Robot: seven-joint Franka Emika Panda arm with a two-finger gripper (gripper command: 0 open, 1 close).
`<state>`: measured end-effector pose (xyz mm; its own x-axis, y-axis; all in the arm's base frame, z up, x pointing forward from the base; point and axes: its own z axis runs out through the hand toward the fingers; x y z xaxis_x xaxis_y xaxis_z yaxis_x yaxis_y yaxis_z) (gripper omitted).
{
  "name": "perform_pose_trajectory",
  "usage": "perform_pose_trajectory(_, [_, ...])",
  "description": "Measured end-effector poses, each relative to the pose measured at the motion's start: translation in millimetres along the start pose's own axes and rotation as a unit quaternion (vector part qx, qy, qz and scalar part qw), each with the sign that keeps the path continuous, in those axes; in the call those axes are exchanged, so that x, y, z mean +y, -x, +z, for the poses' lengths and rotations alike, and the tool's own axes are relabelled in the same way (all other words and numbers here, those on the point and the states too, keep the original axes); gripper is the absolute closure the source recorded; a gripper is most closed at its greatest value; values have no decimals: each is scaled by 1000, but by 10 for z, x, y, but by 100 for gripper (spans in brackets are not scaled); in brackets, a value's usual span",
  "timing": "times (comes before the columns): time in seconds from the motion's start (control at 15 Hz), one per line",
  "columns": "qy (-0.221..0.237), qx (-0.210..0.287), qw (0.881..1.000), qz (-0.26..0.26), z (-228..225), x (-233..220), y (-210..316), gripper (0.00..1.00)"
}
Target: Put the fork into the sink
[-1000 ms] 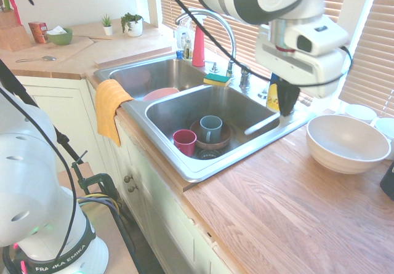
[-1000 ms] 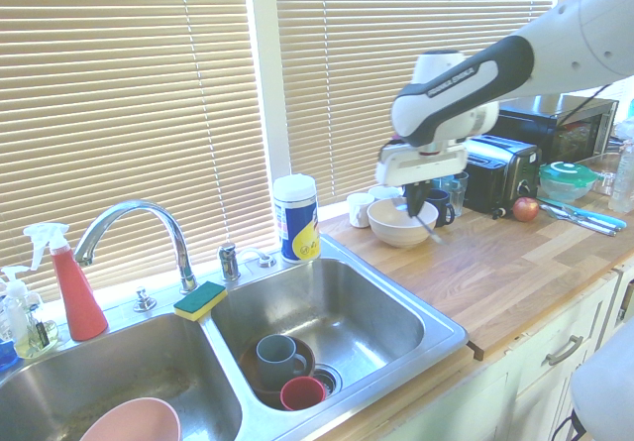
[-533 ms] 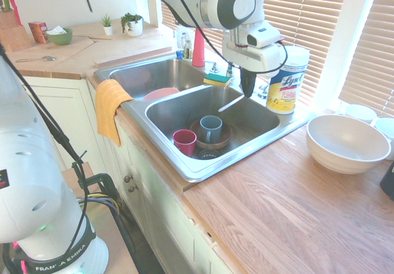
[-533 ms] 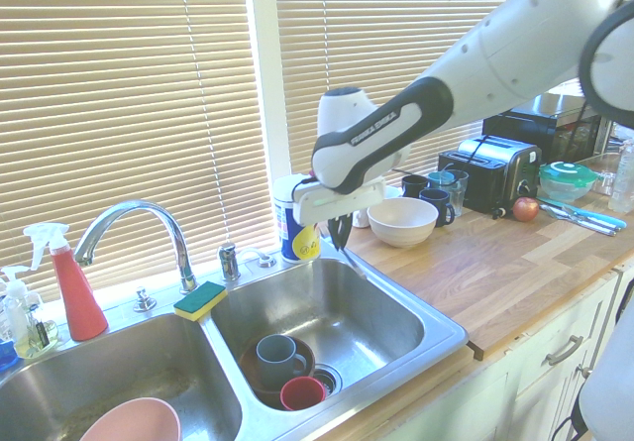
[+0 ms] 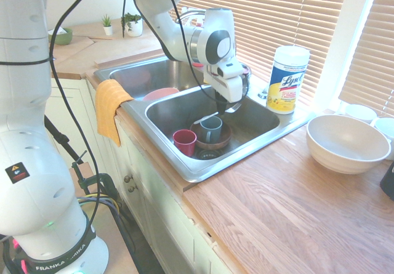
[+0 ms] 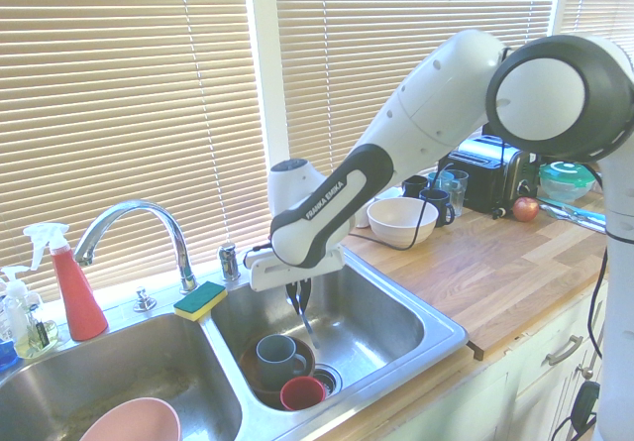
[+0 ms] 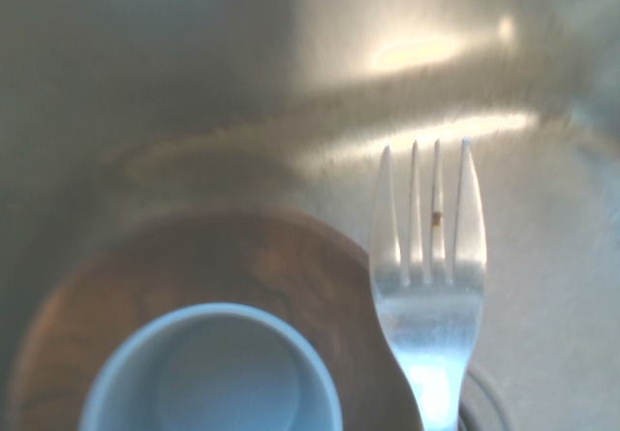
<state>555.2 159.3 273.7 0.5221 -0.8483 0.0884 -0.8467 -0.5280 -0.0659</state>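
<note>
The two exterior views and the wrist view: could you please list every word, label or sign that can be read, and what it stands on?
"Lysol" on the canister; its smaller print is unreadable.
"FRANKA EMIKA" on the robot arm.
"FRANKA EMIKA" on the dark base band, partly crossed by a cable.
Warning sticker: too small to read.
Wrist view: no text.

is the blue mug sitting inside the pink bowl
No, the blue mug stands in the brown bowl.
</note>
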Motion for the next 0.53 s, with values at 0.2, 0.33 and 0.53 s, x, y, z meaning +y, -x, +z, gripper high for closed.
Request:
perform_pose_trajectory(0.2, [-6,9,1000,-7,338,63,-123,100])
perform_pose_trajectory(0.33, [-9,15,1000,-18,469,129,-188,100])
perform_pose_trajectory(0.53, [-5,19,999,-36,624,221,-263,100])
